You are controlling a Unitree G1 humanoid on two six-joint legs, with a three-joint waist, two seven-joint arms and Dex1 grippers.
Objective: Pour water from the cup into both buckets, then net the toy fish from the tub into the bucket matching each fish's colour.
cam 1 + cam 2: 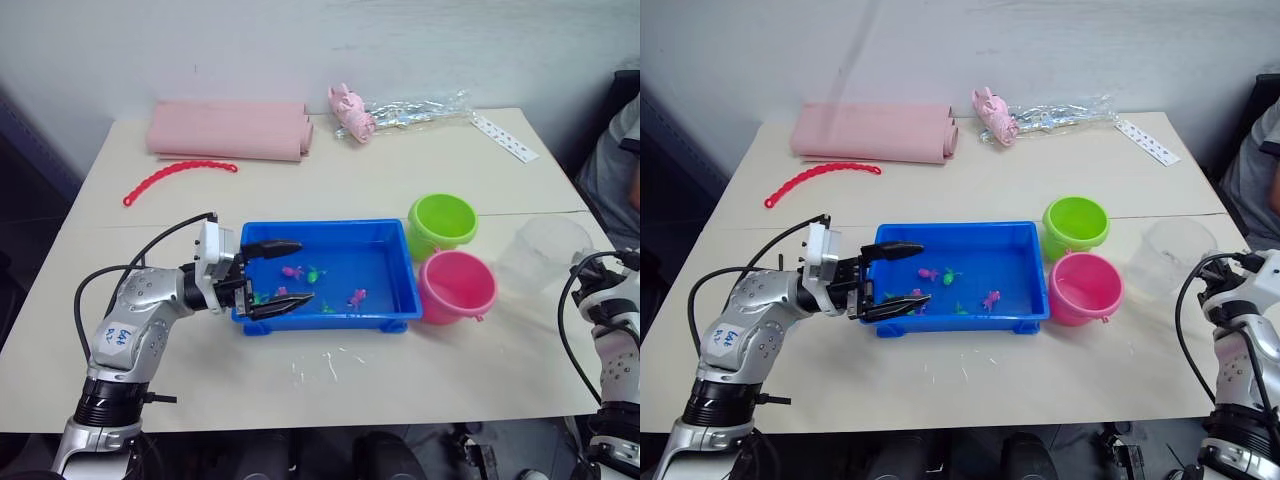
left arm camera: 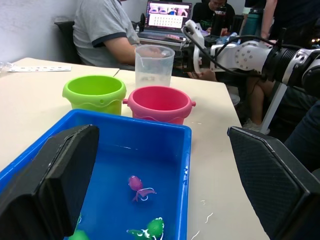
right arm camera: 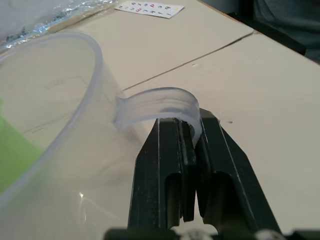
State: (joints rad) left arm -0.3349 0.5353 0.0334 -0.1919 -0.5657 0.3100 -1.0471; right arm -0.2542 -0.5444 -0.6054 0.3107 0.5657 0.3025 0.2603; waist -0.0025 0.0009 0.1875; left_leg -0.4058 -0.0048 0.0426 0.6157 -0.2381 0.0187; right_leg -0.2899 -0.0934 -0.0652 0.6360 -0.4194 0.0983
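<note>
Right wrist view shows right fingers (image 3: 186, 150) pinching the cup (image 3: 55, 135) handle; left fingers (image 1: 285, 276) spread over the tub (image 1: 395, 300)

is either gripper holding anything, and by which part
The right gripper holds the cup by its handle. The left gripper is open, holding nothing.

The left arm reaches forward from the robot's left side, forearm roughly level, and its left gripper (image 1: 275, 277) has its two black fingers spread wide apart. The right arm stands at the robot's right, wrist raised, and the right gripper (image 3: 186, 145) has its fingers pressed together, pinching the handle of the cup (image 3: 45, 115)
</note>
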